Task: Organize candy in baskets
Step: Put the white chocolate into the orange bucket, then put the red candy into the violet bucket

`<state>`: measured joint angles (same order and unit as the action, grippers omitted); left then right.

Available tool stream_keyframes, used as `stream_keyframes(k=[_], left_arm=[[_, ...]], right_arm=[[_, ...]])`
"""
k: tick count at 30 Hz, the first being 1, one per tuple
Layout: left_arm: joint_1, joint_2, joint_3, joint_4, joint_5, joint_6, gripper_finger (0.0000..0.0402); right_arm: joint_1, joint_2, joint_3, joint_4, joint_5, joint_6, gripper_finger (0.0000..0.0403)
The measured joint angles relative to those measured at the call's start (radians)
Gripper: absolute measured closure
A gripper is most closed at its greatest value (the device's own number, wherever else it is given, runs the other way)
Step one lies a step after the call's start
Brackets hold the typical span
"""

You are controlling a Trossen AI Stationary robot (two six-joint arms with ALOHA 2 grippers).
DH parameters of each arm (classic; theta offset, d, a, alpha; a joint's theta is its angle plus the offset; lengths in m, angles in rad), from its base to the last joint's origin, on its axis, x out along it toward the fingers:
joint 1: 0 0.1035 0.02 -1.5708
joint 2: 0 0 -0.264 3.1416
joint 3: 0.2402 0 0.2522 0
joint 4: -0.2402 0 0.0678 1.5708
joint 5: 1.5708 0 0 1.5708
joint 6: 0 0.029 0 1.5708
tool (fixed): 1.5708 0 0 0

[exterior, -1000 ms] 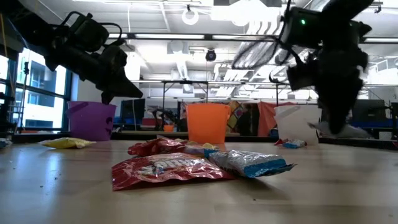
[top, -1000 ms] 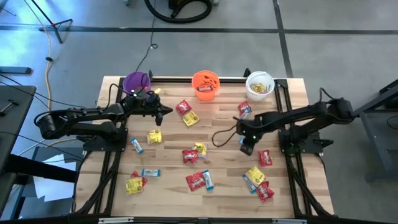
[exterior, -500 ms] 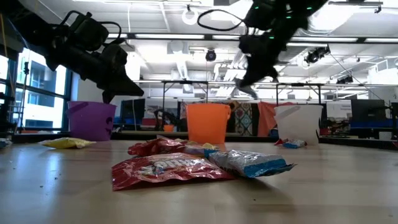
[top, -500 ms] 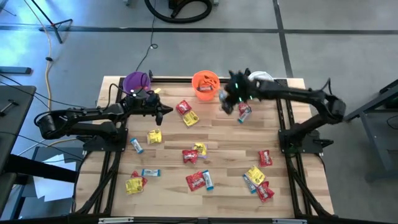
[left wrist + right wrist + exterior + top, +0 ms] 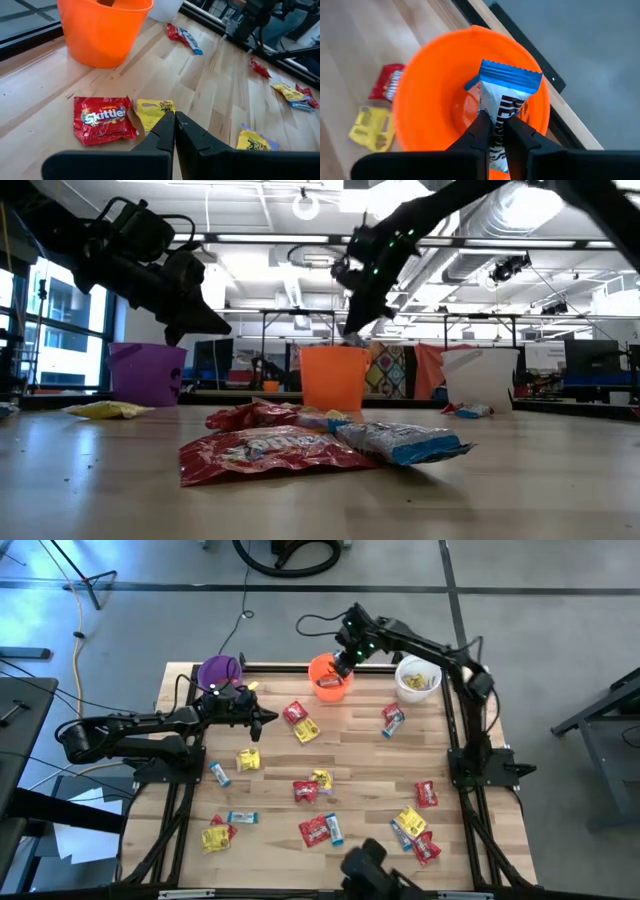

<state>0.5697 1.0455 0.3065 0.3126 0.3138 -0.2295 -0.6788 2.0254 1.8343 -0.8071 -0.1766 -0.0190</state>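
My right gripper [image 5: 343, 662] hangs over the orange bucket [image 5: 330, 677] at the table's far edge, shut on a blue-and-white candy bar [image 5: 507, 97]. The purple bucket [image 5: 218, 672] stands to the orange one's left and the white bucket [image 5: 417, 678] to its right; each rests on its base. My left gripper [image 5: 175, 120] is shut and touches nothing, hovering above a red Skittles packet [image 5: 102, 117] and a yellow packet [image 5: 152, 107]. More candy lies flat across the table. My right gripper pinches the bar between its two fingers near one end [image 5: 496, 127]. The fingers slant down from the table's right side and lie along the bar. The bar is lifted clear, and its free crimped end [image 5: 511, 77] sticks out past the fingertips over the orange bucket's opening [image 5: 455, 107].
Red, yellow and blue-and-white candies [image 5: 318, 830] are scattered over the wooden table, many toward the near right corner [image 5: 415, 830]. The orange and white buckets hold some candy. A dark object [image 5: 365, 865] sits at the near edge. A black rail [image 5: 280, 667] runs along the far edge.
My right gripper has swung from the table's middle right up and toward the far edge, then leftward to above the orange bucket, tipping less steeply down and carrying the bar clear of the table.
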Motion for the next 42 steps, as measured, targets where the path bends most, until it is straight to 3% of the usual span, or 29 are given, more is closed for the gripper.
stream_keyframes(k=[9,20,32,35,42], left_arm=[[0.000,0.000,0.000,0.000,-0.001,0.005,0.0401],[0.000,0.000,0.000,0.000,-0.003,0.005,0.0401],[0.000,0.000,0.000,-0.001,-0.003,0.005,0.0401],[0.000,0.000,0.000,-0.001,-0.003,0.005,0.0402],[0.000,0.000,0.000,-0.001,-0.003,0.005,0.0401]], right_arm=[[0.000,0.157,0.147,-0.094,-0.040,-0.006,0.0377],[0.018,0.213,0.151,-0.095,-0.041,0.132,0.0377],[0.021,0.213,0.146,-0.053,-0.041,0.171,0.0375],[0.030,0.213,0.146,-0.045,-0.038,0.178,0.0350],[0.054,0.210,0.180,-0.042,-0.033,0.198,0.0253]])
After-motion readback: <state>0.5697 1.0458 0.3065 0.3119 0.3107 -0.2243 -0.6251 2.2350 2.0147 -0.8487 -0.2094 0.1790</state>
